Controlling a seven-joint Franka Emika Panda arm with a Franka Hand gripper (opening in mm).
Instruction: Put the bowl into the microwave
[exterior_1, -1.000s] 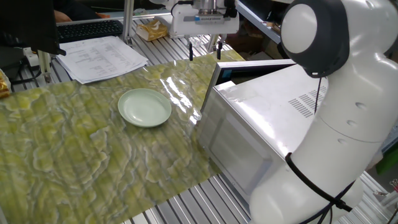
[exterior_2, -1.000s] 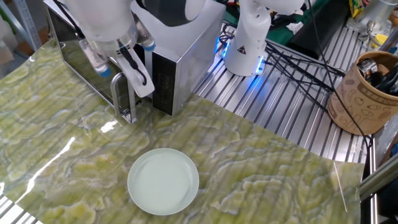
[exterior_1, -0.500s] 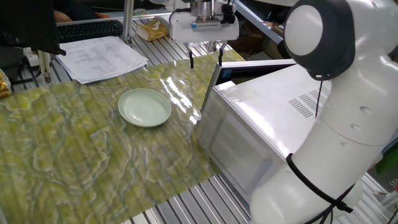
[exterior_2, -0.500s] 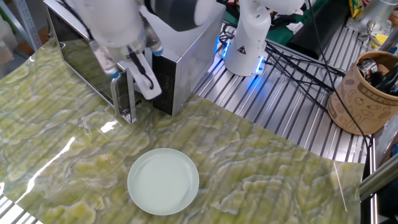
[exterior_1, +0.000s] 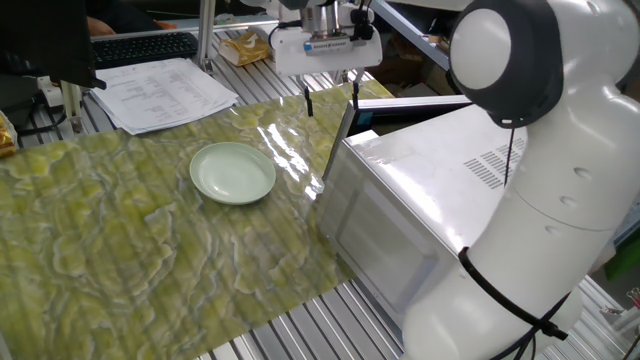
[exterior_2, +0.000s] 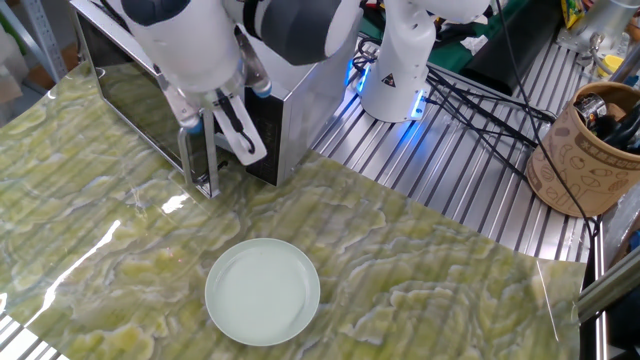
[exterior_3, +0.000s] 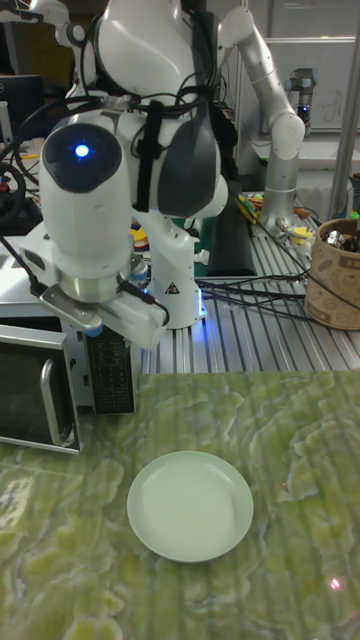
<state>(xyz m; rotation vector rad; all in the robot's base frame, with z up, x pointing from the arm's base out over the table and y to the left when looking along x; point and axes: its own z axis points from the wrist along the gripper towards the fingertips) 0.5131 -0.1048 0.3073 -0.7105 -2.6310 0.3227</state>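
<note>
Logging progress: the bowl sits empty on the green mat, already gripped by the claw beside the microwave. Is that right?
Not gripped. In the other fixed view the claw is up by the microwave door handle, well apart from the bowl, which lies empty and untouched on the green mat.

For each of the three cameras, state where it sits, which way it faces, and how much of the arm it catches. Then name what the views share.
One fixed view: high behind the microwave, looking across the green mat to the bowl; white arm links close at right, gripper beyond.
The other fixed view: high on the opposite side, looking down at the bowl and the microwave's handle side; gripper and arm base.
Tall fixed view: lower, facing the microwave front; the whole arm rises behind the bowl.
Shared: bowl, microwave, gripper.
</note>
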